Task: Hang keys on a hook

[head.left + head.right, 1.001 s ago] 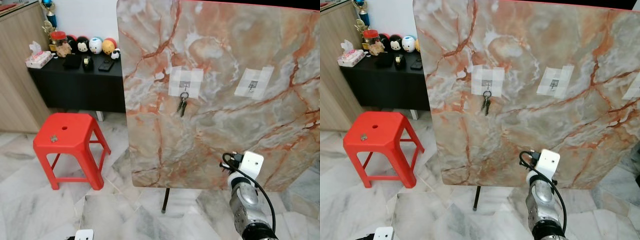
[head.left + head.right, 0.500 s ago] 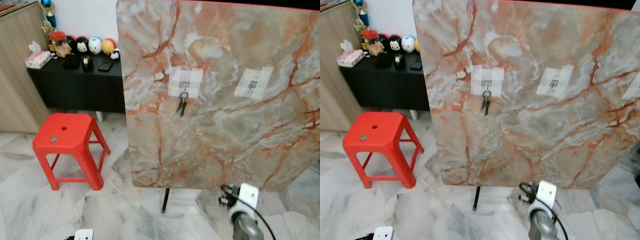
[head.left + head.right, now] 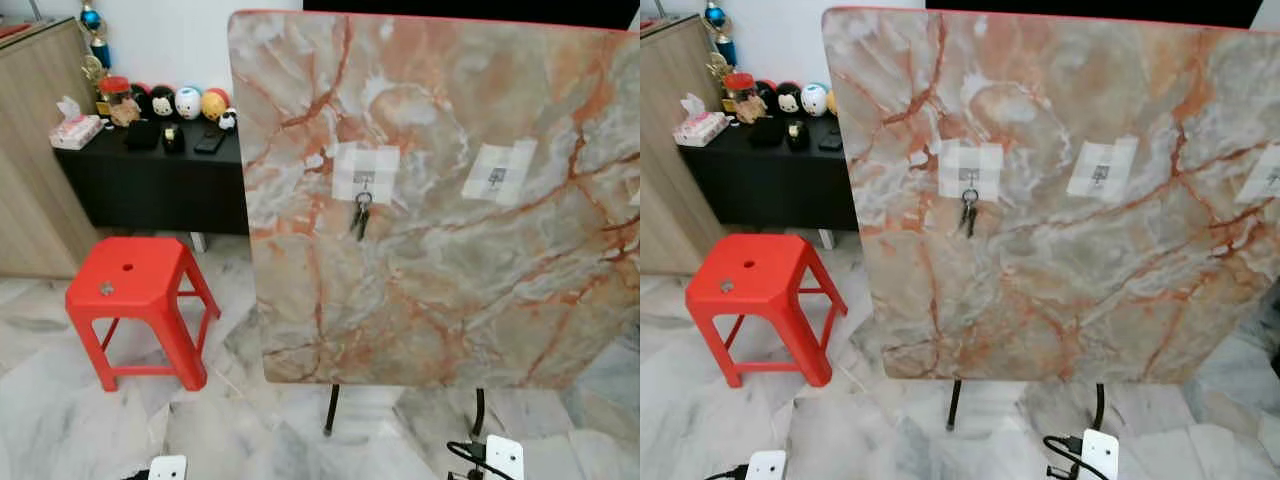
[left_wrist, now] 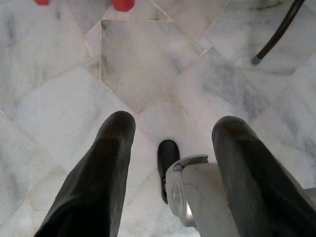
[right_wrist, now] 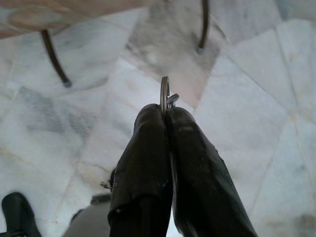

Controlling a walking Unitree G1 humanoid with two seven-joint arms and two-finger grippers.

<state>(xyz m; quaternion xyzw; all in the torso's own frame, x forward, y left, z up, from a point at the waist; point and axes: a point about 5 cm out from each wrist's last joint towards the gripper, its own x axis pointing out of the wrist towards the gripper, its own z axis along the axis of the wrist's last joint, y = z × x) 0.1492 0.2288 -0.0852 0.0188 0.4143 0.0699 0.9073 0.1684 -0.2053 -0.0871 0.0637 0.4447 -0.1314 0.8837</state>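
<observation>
One metal key ring (image 5: 164, 94) pokes from the pinched-shut right claw (image 5: 165, 114) low over the floor (image 5: 256, 148); left claw (image 4: 173, 129) gapes empty.

Marble floor (image 3: 60, 400), red stool (image 3: 135, 300), black sideboard (image 3: 150, 180)

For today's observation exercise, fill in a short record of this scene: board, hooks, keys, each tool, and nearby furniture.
board: marbled panel standing upright on thin black legs
hooks: three taped hooks, left hook and two free hooks
hung keys: bunch of keys on left hook
right tool: shut on a key ring, low over the floor
left tool: open, pointing at the floor
furniture: red stool, black side table
</observation>
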